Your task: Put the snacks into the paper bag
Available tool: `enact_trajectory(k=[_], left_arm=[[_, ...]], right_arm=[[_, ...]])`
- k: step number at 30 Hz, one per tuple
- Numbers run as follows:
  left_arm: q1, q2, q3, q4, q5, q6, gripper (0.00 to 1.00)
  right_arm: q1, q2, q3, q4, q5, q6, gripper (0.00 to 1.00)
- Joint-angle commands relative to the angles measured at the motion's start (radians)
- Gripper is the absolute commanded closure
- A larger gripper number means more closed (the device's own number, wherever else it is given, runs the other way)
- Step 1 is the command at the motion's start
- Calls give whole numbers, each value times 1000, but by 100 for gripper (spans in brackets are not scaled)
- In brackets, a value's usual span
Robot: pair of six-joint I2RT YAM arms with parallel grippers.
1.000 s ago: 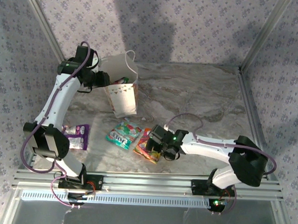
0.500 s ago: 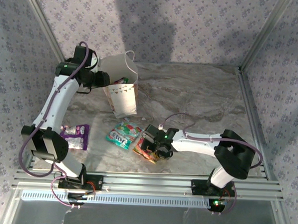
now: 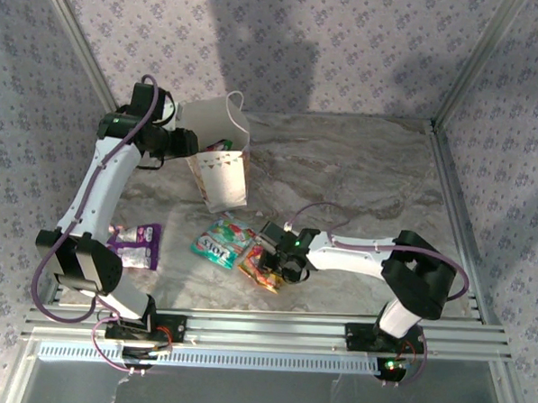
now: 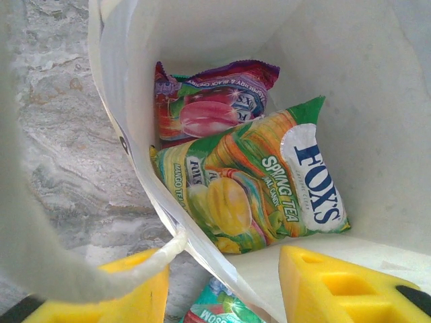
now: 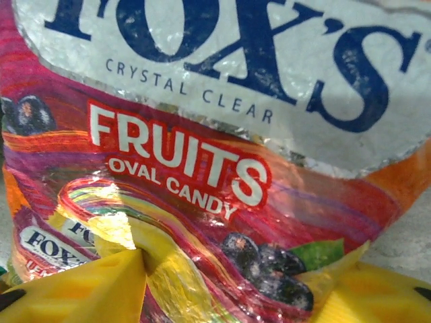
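Roughly midway. Paper bag (image 3: 225, 177) stands rear-left on the table (image 3: 361, 170), with a raspberry-purple packet (image 4: 215, 101) and a yellow-green packet (image 4: 256, 188) inside. Still outside are a teal packet (image 3: 222, 242), a purple packet (image 3: 139, 244) and a red-orange packet (image 5: 202, 168). Right gripper (image 5: 222, 282) brackets the red-orange packet, but a firm pinch cannot be told. Left gripper (image 4: 222, 259) is spread astride the bag's rim.
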Motion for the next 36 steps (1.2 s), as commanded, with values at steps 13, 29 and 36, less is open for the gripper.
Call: enact_trajectory(k=[13, 29, 36], left_arm=[[-4, -18, 41, -8, 25, -9, 46], [-4, 68, 264, -180, -126, -73, 42], [-4, 8, 265, -214, -163, -90, 38]], right_arm=[[-58, -61, -20, -51, -20, -83, 78], [-149, -228, -13, -141, 9, -198, 87], [-205, -319, 19, -223, 50, -278, 93]])
